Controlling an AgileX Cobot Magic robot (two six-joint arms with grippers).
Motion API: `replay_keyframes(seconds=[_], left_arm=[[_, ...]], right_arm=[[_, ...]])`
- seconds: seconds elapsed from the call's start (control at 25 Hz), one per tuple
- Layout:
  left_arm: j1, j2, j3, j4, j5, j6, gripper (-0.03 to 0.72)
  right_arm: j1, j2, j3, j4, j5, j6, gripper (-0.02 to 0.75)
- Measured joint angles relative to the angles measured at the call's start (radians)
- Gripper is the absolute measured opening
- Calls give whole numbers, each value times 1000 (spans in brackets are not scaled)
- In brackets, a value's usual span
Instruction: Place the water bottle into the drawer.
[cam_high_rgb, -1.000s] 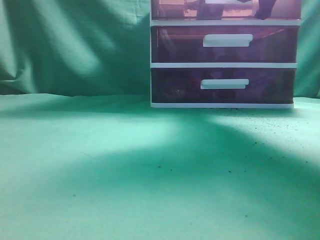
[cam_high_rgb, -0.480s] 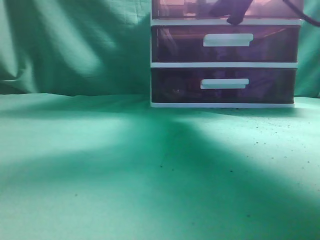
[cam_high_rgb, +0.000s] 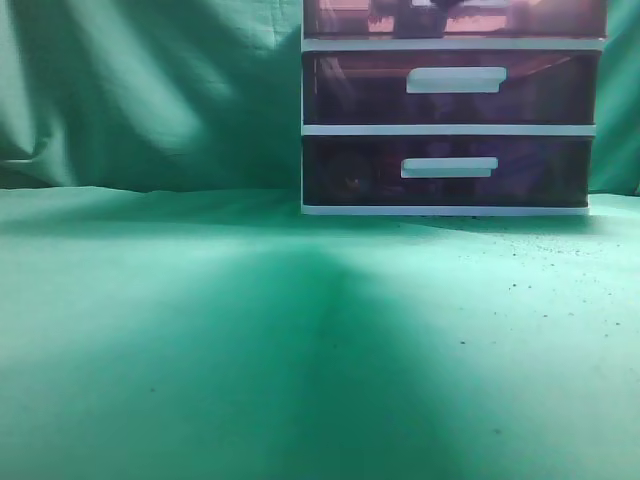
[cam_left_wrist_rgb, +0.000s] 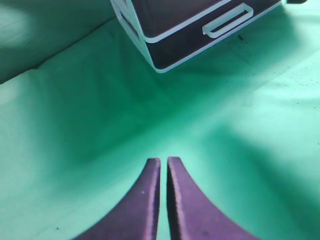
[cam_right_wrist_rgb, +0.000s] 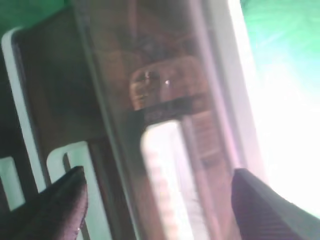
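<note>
The exterior camera sits above the table, looking down across the green cloth (cam_high_rgb: 200, 350) at the front of the white-framed drawer unit (cam_high_rgb: 450, 130), whose top is cut off by the frame edge. The left wrist camera looks down at a slant from well back, past its own gripper (cam_left_wrist_rgb: 164, 162), catching the unit's lower corner (cam_left_wrist_rgb: 160, 50) too. The right wrist camera is pressed right up to the top drawer (cam_right_wrist_rgb: 150, 100), blurred, its white handle (cam_right_wrist_rgb: 162, 185) between the fingertips.

Staged lab tabletop: green cloth (cam_high_rgb: 200, 330) draped as table cover, backdrop.
</note>
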Motion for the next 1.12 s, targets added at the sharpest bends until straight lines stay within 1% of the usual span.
replay_keyframes(seconds=[0.08, 0.16, 0.24, 0.4, 0.44, 0.52, 0.68, 0.84, 0.96, 1.12], left_arm=[[0, 0, 0, 2, -4, 0, 0], [0, -7, 2, 0, -6, 0, 0], [0, -41, 11, -25, -22, 0, 0], [0, -192, 139, -83, -124, 13, 0], [0, -247, 188, -94, -150, 17, 0], [0, -362, 286, -110, -197, 22, 0], [0, -569, 436, -131, -234, 24, 0], [0, -759, 563, -148, -256, 22, 0], [0, -889, 650, -183, -271, 22, 0], [0, -1053, 740, -214, -281, 22, 0]], right_arm=[[22, -54, 0, 2, 70, 62, 531], [55, -127, 0, 5, 176, 141, 531], [99, -202, 0, 14, 297, 249, 436], [197, -352, 0, 55, 546, 456, 111], [214, -386, 0, 75, 588, 494, 66], [229, -444, 0, 129, 639, 557, 0], [232, -555, 0, 288, 727, 593, 0], [232, -652, 25, 436, 775, 537, 0], [232, -733, 114, 575, 764, 464, 0], [232, -858, 273, 776, 700, 310, 0]])
